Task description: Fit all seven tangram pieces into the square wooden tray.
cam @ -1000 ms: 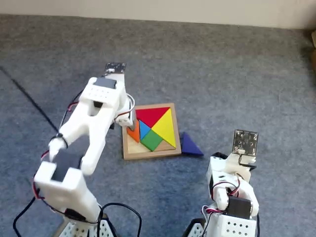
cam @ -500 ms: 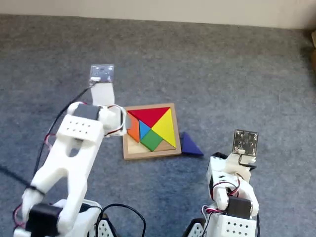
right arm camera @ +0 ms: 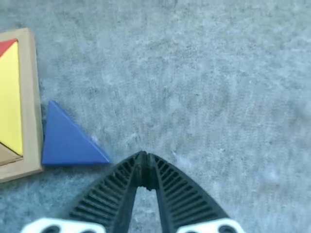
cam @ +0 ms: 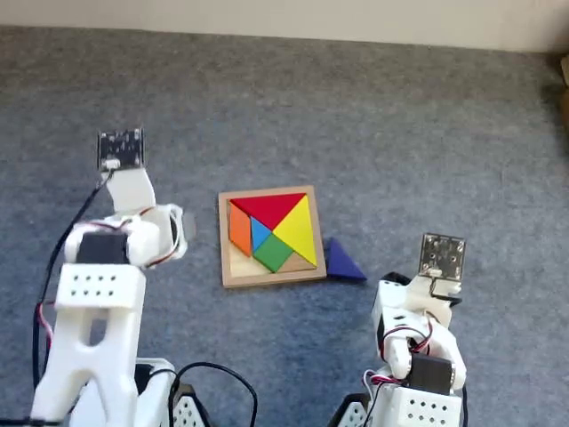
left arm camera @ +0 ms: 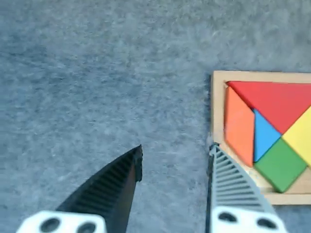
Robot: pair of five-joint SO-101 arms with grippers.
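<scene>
A square wooden tray (cam: 267,277) lies flat in the middle of the gray, fuzzy tabletop (cam: 400,133), between the two arms. Six pieces lie flat inside it, one of them a small wood-colored triangle. The big red triangle (cam: 271,209) sits at the far side. The big yellow triangle (cam: 298,236) sits at the right side and touches the red one. The orange piece (cam: 240,233) lies along the left side. The small light blue triangle (cam: 260,236) is in the middle, between the orange piece and the yellow triangle. The green square (cam: 273,253) sits just near of the light blue one. Some bare wood shows along the near side of the tray.

A dark blue triangle (cam: 340,262) lies flat on the tabletop, outside the tray. It is just beside the tray's right side, by the near corner, so close that they seem to touch.

The left pincer (left arm camera: 175,158) is on the left of the tray, near its left side. Its two fingers are spread wide apart and nothing is between them.

The right pincer (right arm camera: 143,162) is near the dark blue triangle, on its near right side, and is not touching it. Its fingers are pressed together at the tips and it holds nothing.
</scene>
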